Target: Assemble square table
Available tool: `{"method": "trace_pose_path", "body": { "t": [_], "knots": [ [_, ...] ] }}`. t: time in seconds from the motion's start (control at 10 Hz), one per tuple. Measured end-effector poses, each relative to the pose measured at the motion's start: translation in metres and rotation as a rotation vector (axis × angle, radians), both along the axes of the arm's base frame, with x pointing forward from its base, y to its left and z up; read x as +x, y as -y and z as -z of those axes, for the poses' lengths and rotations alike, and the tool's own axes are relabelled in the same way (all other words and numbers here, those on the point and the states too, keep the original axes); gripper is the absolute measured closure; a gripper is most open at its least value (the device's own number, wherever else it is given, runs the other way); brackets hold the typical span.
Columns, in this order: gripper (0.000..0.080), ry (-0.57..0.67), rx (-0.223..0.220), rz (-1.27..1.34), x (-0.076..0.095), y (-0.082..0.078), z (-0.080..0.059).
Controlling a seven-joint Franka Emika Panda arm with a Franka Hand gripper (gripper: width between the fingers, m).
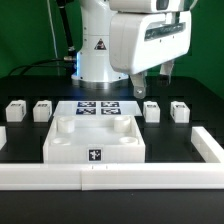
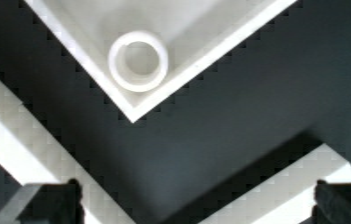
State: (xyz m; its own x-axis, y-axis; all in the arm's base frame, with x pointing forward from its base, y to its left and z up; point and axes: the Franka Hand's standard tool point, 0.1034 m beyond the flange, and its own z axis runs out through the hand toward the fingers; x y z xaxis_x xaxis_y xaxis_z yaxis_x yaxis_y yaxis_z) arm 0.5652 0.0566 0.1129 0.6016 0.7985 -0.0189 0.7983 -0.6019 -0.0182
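The square table's white panel [image 1: 95, 140] lies flat in the middle of the black table, with a black-and-white tag on its near edge. In the wrist view, one corner of the panel [image 2: 198, 35] with a round socket [image 2: 136, 60] points toward my gripper. Several small white tagged legs stand in a row: two on the exterior view's left [image 1: 15, 110] [image 1: 43, 109] and two on its right [image 1: 151, 109] [image 1: 179, 109]. My gripper [image 1: 152, 82] hangs high above the table near the white rail's front right corner, apart from everything. It is open and empty; its dark fingertips [image 2: 44, 205] stand wide apart around bare black table [image 2: 193, 205].
The marker board [image 1: 98, 110] lies behind the panel, at the foot of the robot base. A long low white rail [image 1: 110, 178] runs along the front and turns up the right side [image 1: 208, 145]. In the wrist view, white bands of it [image 2: 12, 130] cross both sides.
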Motion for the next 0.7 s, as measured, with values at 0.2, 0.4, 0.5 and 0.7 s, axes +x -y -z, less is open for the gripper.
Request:
{"method": "trace_pose_path", "body": {
  "t": [0.2,0.4,0.5,0.7],
  "knots": [
    [0.015,0.007,0.002,-0.179,-0.02,0.011,0.005],
    [0.015,-0.013,0.009,-0.426,-0.06,0.036,0.017],
    [0.015,-0.007,0.015,-0.519,-0.075,0.049,0.028],
    [0.015,0.006,0.029,-0.743,-0.108,0.074,0.055]
  ]
}}
